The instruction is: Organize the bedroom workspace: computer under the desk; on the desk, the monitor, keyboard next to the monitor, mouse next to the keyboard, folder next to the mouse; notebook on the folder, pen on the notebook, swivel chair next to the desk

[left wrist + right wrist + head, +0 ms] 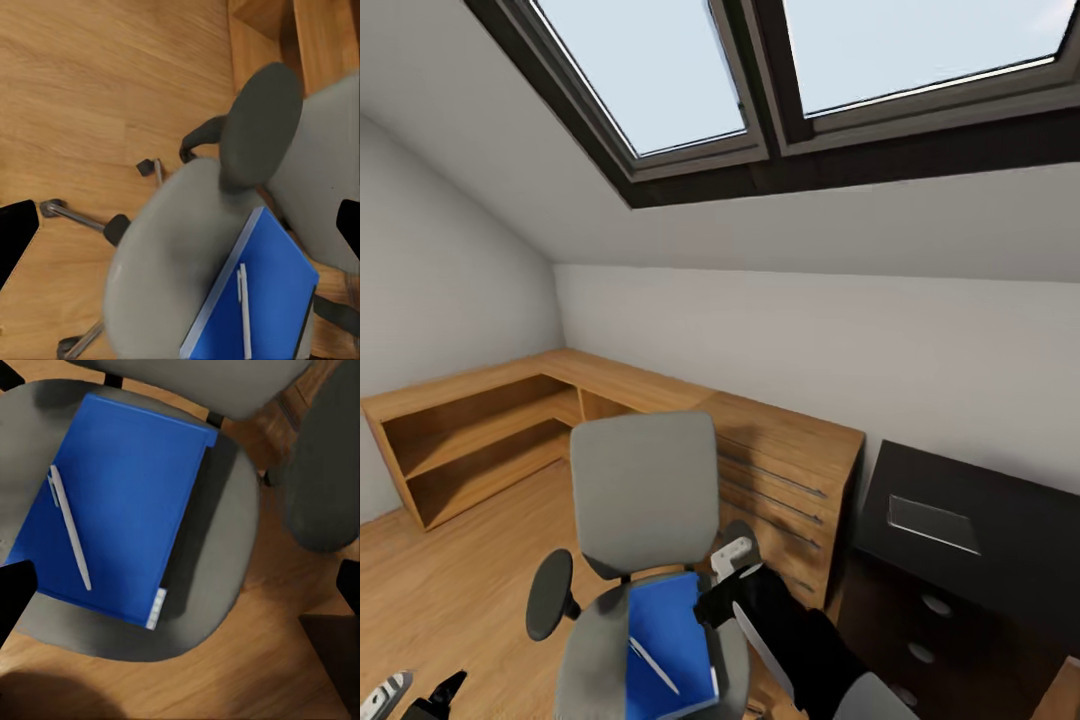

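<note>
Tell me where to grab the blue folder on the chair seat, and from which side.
Grip the folder by its edge nearest the seat's front, probably from the front. It lies flat on the swivel chair, backrest and armrests closing the other sides. The pen lies loose on top, so lift level.

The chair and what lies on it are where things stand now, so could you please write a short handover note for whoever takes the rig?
Right hand: over the chair seat's edge beside the folder, holding nothing, fingers apart in its wrist view.
Left hand: low beside the chair, holding nothing, fingers apart in its wrist view.
Folder lies flat on the seat with the pen on top of it. A dark flat notebook lies on the black chest of drawers.
Done: nothing visible yet.
Left: folder to the desk, notebook on it, pen on top, chair to the desk. Monitor, keyboard, mouse and computer still to be checked.
</note>
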Robot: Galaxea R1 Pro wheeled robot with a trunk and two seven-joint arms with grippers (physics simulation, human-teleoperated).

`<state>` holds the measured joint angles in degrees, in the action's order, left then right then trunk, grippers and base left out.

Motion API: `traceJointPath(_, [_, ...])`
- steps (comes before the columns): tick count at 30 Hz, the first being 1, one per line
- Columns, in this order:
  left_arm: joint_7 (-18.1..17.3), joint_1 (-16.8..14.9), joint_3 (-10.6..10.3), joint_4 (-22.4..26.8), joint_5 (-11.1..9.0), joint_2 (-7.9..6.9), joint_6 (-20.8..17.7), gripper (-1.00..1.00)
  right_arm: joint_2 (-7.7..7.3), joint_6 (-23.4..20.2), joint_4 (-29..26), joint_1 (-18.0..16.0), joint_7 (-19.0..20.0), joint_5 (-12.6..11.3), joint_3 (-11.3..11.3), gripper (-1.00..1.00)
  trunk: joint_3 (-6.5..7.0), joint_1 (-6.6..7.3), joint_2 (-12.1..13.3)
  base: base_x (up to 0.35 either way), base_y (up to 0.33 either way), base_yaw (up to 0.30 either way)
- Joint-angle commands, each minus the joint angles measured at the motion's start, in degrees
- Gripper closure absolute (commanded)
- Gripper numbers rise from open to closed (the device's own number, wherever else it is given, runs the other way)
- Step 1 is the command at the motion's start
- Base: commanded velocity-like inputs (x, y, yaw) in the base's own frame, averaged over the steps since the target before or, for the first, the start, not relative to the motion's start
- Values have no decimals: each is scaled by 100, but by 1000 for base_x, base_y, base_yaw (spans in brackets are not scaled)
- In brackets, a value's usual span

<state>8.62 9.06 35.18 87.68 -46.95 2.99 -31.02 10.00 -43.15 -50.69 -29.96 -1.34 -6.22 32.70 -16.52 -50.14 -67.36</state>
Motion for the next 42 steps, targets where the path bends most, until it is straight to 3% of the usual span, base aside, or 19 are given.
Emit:
traceJointPath(1, [46,-1,6,12,-61,3,-26,-100,0,-22,-2,-6,-14,-40,7,-100,-25,-23,-46,0,0,273])
traceJointPath(27, [70,0,-34,19,-43,11,-34,-100,0,61,181,-63,-65,-54,9,-100,-491,-594,-1089,0,0,277])
traceJointPath(36, [70,0,-40,19,-43,14,-28,-100,0,57,343,-63,-90,-44,10,-100,-653,-792,-1450,0,0,57])
traceJointPath(42, [70,0,-45,18,-43,25,-12,-100,0,51,387,-63,-425,-41,16,-100,-761,-924,-1691,0,0,4])
